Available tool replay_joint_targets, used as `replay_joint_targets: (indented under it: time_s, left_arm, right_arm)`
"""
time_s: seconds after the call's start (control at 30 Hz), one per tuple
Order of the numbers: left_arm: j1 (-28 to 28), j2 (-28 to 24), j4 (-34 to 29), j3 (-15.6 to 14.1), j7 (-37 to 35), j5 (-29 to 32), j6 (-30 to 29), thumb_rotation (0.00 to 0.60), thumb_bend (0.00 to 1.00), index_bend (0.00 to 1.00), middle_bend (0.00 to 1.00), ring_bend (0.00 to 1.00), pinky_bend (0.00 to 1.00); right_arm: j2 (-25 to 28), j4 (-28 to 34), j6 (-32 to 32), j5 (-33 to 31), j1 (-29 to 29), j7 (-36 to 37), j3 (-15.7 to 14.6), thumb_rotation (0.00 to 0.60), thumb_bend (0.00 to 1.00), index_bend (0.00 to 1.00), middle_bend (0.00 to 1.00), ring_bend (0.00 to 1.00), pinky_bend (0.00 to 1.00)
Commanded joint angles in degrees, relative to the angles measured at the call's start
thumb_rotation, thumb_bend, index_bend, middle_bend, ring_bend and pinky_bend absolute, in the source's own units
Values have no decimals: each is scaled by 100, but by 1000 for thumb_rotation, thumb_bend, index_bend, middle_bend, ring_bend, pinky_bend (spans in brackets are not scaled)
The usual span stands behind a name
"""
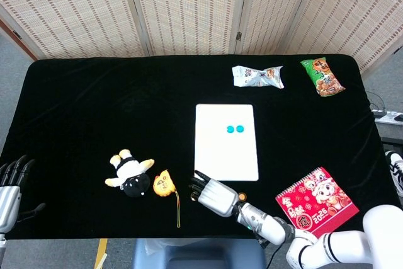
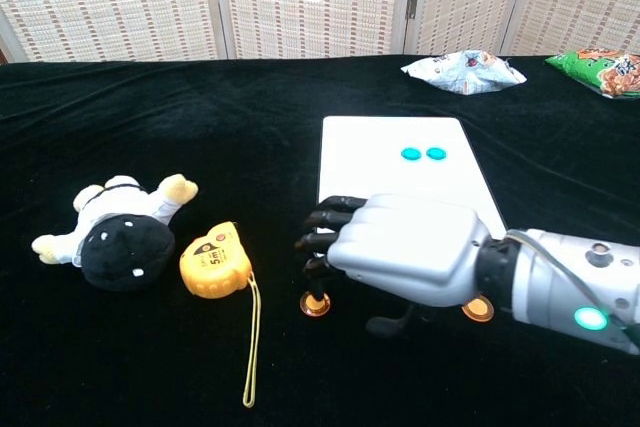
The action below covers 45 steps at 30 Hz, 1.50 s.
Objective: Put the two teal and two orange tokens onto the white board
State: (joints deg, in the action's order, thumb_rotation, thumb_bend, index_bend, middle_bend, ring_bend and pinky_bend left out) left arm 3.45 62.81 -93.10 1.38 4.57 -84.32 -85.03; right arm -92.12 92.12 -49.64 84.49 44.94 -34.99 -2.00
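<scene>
The white board (image 1: 217,155) (image 2: 380,187) lies mid-table with two teal tokens (image 1: 235,129) (image 2: 423,154) side by side on its far part. My right hand (image 1: 213,194) (image 2: 400,252) hovers low off the board's near left corner, fingers spread and bent downward, holding nothing. Its fingertips (image 2: 318,269) hang just over one orange token (image 2: 315,303) on the black cloth. The other orange token (image 2: 478,308) peeks out under the wrist. In the head view one orange token shows beside the wrist. My left hand (image 1: 9,187) stays at the table's near left edge, fingers extended.
A panda plush (image 2: 115,232) and a yellow tape measure (image 2: 212,262) with its cord lie left of the hand. Two snack bags (image 1: 257,76) (image 1: 322,77) sit at the far right. A red notebook (image 1: 317,205) lies near right.
</scene>
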Motion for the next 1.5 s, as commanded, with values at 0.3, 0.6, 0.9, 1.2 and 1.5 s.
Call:
replay_joint_targets:
  time_s: [0.3, 0.6, 0.9, 1.2, 1.5]
  left_arm:
    - [-45, 18, 110, -7, -121, 13, -27, 600, 135, 0, 0, 0, 0]
    - [-41, 37, 153, 1, -143, 22, -5, 600, 135, 0, 0, 0, 0]
    - [-47, 51, 188, 4, -162, 28, 1, 600, 135, 0, 0, 0, 0]
    - [-70, 73, 236, -6, -211, 11, -19, 600, 134, 0, 0, 0, 0]
    - [-78, 57, 218, -7, -215, -26, -47, 600, 135, 0, 0, 0, 0]
  right_arm:
    - [-519, -367, 249, -423, 167, -428, 259, 600, 271, 344, 121, 33, 0]
    - [-699, -591, 324, -611, 258, -498, 353, 600, 270, 344, 120, 30, 0]
    - [-791, -665, 300, -681, 288, -498, 355, 600, 270, 387, 125, 42, 0]
    - [-832, -694, 189, -658, 267, -465, 326, 600, 270, 468, 157, 62, 0]
    - [-635, -570, -44, -592, 174, -348, 345, 600, 270, 473, 161, 60, 0]
